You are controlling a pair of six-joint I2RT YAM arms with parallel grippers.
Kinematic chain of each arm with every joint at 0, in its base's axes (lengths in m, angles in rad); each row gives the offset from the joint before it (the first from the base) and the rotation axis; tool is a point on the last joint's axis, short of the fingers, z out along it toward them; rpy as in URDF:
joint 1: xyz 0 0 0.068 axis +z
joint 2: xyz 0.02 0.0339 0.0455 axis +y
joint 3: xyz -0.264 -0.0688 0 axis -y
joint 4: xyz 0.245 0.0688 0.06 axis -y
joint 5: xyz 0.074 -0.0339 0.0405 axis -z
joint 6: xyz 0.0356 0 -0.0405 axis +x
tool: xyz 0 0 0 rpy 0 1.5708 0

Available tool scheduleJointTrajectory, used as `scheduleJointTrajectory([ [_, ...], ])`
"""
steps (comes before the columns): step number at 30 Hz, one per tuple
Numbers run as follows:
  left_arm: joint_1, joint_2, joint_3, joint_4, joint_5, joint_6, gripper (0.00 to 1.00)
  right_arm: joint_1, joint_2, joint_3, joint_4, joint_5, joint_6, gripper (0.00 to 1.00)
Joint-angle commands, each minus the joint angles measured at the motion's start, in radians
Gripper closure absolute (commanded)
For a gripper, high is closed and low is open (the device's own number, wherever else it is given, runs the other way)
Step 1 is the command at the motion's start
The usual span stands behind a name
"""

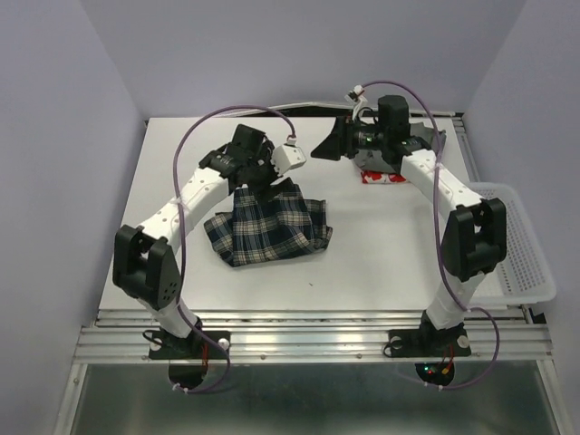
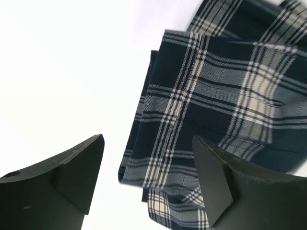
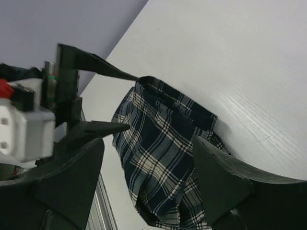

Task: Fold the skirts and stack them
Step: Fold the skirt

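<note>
- Done so far, as I judge it: the red-print skirt (image 1: 382, 178) lies flat in a small packet near the far right corner of the desk (image 1: 381, 258). A grey skirt (image 1: 428, 141) shows just behind it. The right arm hides most of both, so I cannot tell whether one lies on the other or how neat they are.
- In hand: the plaid skirt (image 1: 272, 227) sits mid-desk, a little left of centre and well apart from the other two. The left wrist view shows layers doubled over one another, so it looks partly folded. Its outline from above is uneven, wider at the near side.
- Left to do, by my reading: finish folding the plaid and carry it to the far right corner to top the pile.
- Left gripper (image 2: 147, 143): jaws wide apart, hanging over the far edge of the plaid and holding nothing. In the right wrist view one fingertip sits right at the cloth's far edge.
- Right gripper (image 3: 147, 141): jaws wide and empty, up above the far right part of the desk and turned toward the plaid.
- Count: three skirts (one plaid, one red-print, one grey), two grippers and one white mesh basket (image 1: 524, 243) at the right edge of the desk. No cloth shows in the basket.
</note>
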Motion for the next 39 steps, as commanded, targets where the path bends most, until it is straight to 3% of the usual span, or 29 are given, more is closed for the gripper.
scheduleJointTrajectory([
  [1, 0.032, -0.135, 0.064, -0.063, 0.068, -0.112, 0.16, 0.079, -0.046, -0.054, -0.108, -0.032, -0.092, 0.25],
  [6, 0.108, -0.216, -0.033, -0.022, 0.219, -0.225, 0.30, 0.188, -0.063, -0.126, -0.106, -0.013, -0.116, 0.25],
  [9, 0.130, -0.239, -0.194, 0.084, 0.337, -0.355, 0.50, 0.244, -0.029, -0.186, -0.078, -0.017, -0.072, 0.25],
  [14, 0.142, -0.147, -0.279, 0.156, 0.440, -0.457, 0.59, 0.253, 0.040, -0.255, -0.099, -0.001, -0.073, 0.25],
  [18, 0.197, 0.015, -0.296, 0.219, 0.496, -0.531, 0.66, 0.253, 0.113, -0.321, -0.122, 0.018, -0.092, 0.26],
  [23, 0.268, 0.165, -0.301, 0.316, 0.526, -0.601, 0.67, 0.253, 0.239, -0.321, -0.145, 0.143, -0.173, 0.29],
  [27, 0.291, 0.195, -0.290, 0.357, 0.526, -0.612, 0.66, 0.253, 0.325, -0.255, -0.161, 0.263, -0.208, 0.32],
  [28, 0.293, 0.187, -0.285, 0.362, 0.507, -0.603, 0.65, 0.253, 0.336, -0.239, -0.159, 0.282, -0.210, 0.32],
  [31, 0.293, 0.113, -0.252, 0.357, 0.458, -0.528, 0.46, 0.244, 0.345, -0.151, -0.161, 0.277, -0.166, 0.32],
  [32, 0.294, 0.085, -0.223, 0.340, 0.414, -0.466, 0.32, 0.244, 0.339, -0.130, -0.167, 0.258, -0.149, 0.32],
  [34, 0.291, -0.019, -0.193, 0.333, 0.325, -0.393, 0.18, 0.244, 0.292, -0.084, -0.178, 0.221, -0.076, 0.30],
  [35, 0.290, -0.062, -0.186, 0.342, 0.294, -0.359, 0.02, 0.244, 0.267, -0.080, -0.178, 0.177, -0.052, 0.29],
  [38, 0.265, -0.199, -0.193, 0.339, 0.175, -0.189, 0.01, 0.244, 0.151, -0.120, -0.132, 0.115, 0.034, 0.21],
  [39, 0.253, -0.260, -0.202, 0.333, 0.133, -0.122, 0.01, 0.244, 0.115, -0.160, -0.113, 0.118, 0.046, 0.13],
])
